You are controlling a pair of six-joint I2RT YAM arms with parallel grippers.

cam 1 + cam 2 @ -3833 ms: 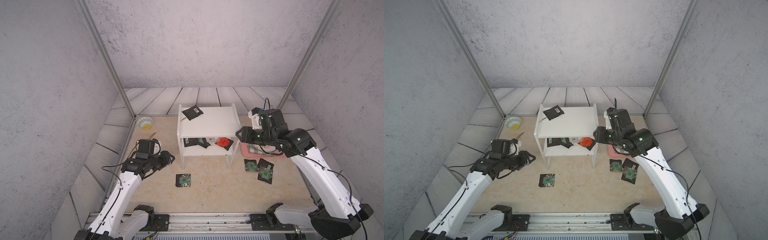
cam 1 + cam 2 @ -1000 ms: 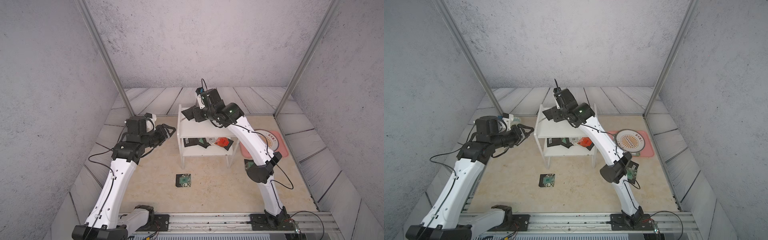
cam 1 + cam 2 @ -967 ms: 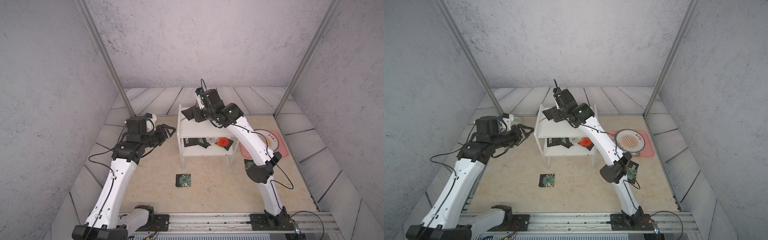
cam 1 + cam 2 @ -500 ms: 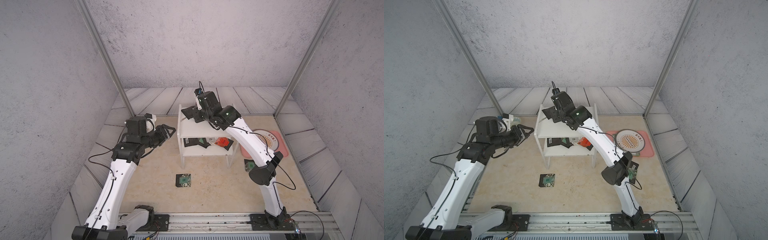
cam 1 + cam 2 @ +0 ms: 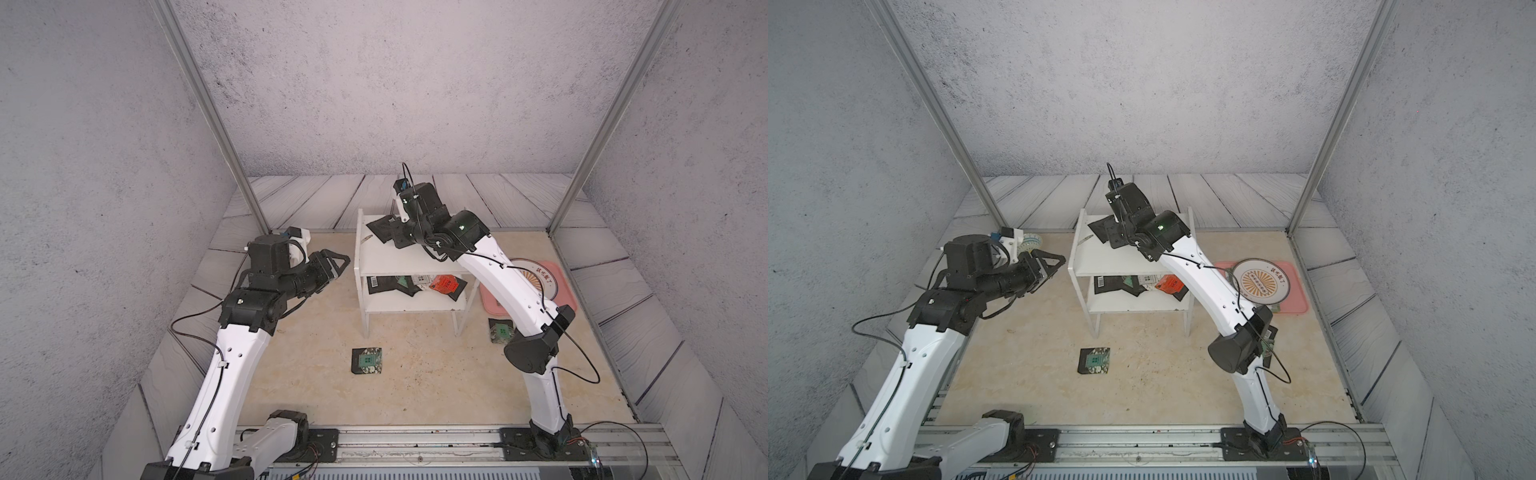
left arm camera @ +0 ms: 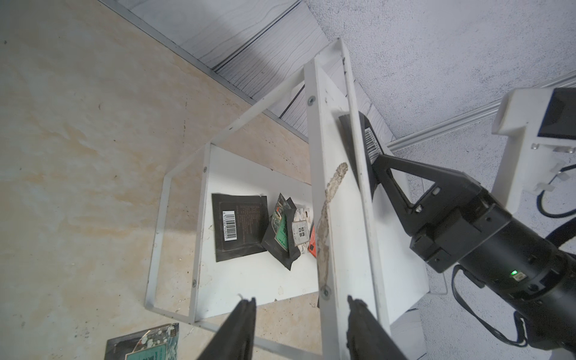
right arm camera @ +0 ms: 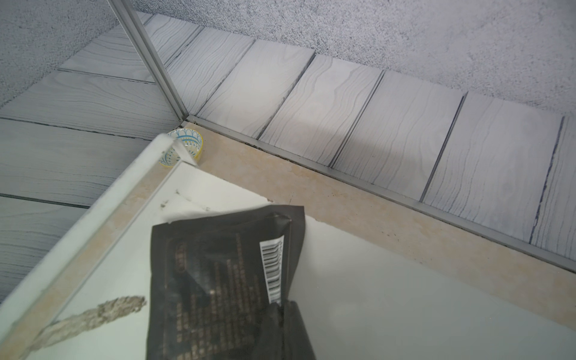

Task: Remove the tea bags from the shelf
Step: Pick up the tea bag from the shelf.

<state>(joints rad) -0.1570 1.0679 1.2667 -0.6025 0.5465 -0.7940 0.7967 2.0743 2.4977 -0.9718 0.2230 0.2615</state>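
Right gripper (image 5: 394,233): positioned over the top board of the shelf (image 5: 395,259), toward its rear left corner. The jaws are closed on the near edge of the black tea bag (image 5: 380,227), next to its white barcode label; the right wrist view shows the pinch plainly. One far corner of the bag curls upward. I cannot tell whether the rest of it rests on the board or is clear of it.

Left gripper (image 5: 343,262): held in the air just beside the shelf's left side panel, apart from it, pointing toward the shelf. The left wrist view shows the two fingers spread, with nothing held between them.

Lower board: I count a cluster of bags lying together. There is a barcode tea bag (image 5: 380,284) at the left, flat on the board. A green-printed tea bag (image 5: 402,282) overlaps its right edge. A white-labelled tea bag (image 6: 300,230) comes next, and a red-orange tea bag (image 5: 444,284) is at the right end.

Tabletop (image 5: 415,386): a floral tea bag (image 5: 366,360) lies flat in front of the shelf, well apart from its legs. A second floral tea bag (image 5: 500,330) lies to the shelf's right, partly hidden by the right arm's elbow.

Other items: a pink tray (image 5: 1298,307) carrying a round plate (image 5: 1260,279) sits right of the shelf. A small patterned bowl (image 7: 187,146) stands in the far left corner.
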